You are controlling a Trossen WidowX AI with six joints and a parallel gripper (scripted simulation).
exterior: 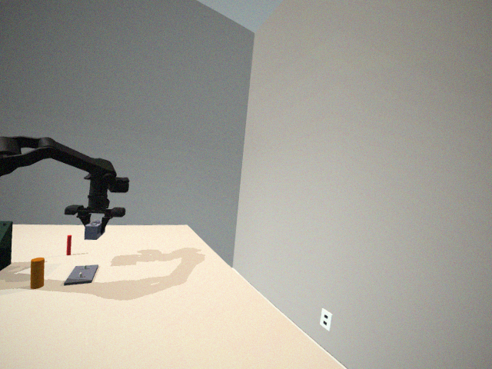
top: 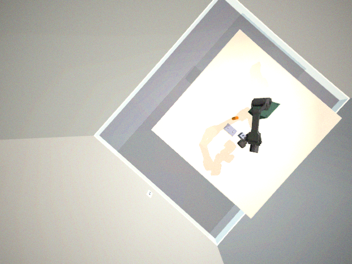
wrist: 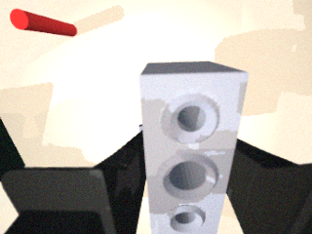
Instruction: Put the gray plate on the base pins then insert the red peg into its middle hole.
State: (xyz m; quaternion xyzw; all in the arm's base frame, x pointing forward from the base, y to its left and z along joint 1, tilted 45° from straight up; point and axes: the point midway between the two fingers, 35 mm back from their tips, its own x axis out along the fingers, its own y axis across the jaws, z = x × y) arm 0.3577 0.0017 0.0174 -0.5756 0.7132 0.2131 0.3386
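Observation:
My gripper [top: 242, 137] [exterior: 95, 227] [wrist: 189, 158] is shut on the gray plate [top: 241, 135] [exterior: 91, 231] [wrist: 190, 147], a thick block with three holes facing the wrist camera. The plate hangs in the air above the table, off to one side of the base. The base [top: 230, 130] [exterior: 88, 274] is a flat gray slab with two short upright pins, both bare. The red peg [exterior: 68, 244] [wrist: 48, 24] stands upright on the table, apart from the gripper and behind the base in the exterior view. In the top view the peg is hidden, seemingly by the arm.
An orange cylinder [top: 235, 117] [exterior: 37, 274] stands upright near the base. A dark green block [top: 272, 109] [exterior: 4, 246] is at the arm's root. The arm casts a shadow across the pale table [top: 204, 113] [exterior: 191, 317] around the base.

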